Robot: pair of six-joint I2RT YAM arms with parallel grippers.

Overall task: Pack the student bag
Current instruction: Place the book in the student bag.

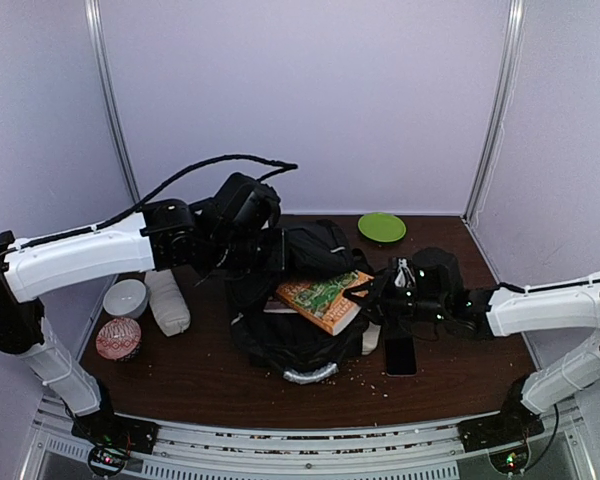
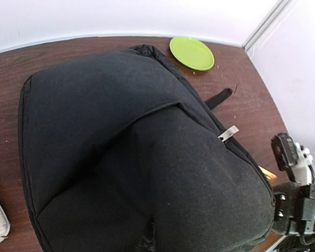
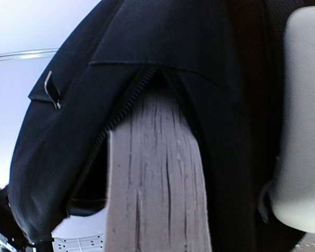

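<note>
The student bag (image 1: 280, 345) lies in the middle of the table, a black backpack whose fabric fills the left wrist view (image 2: 121, 131). My left gripper (image 1: 254, 252) comes in from the left and is shut on a pinch of the bag's upper fabric, holding it up; its fingers are hidden. A book (image 1: 323, 298) with an orange and green cover sticks halfway out of the bag's opening. My right gripper (image 1: 374, 292) is shut on the book's right end. In the right wrist view the book's page edge (image 3: 155, 178) runs into the zipped opening of the bag (image 3: 147, 42).
A green plate (image 1: 381, 227) sits at the back right. A black phone (image 1: 400, 355) lies under the right arm, with a small white object (image 1: 370, 338) beside it. On the left are a white pouch (image 1: 167, 300), a pale bowl (image 1: 126, 297) and a red patterned ball (image 1: 118, 338).
</note>
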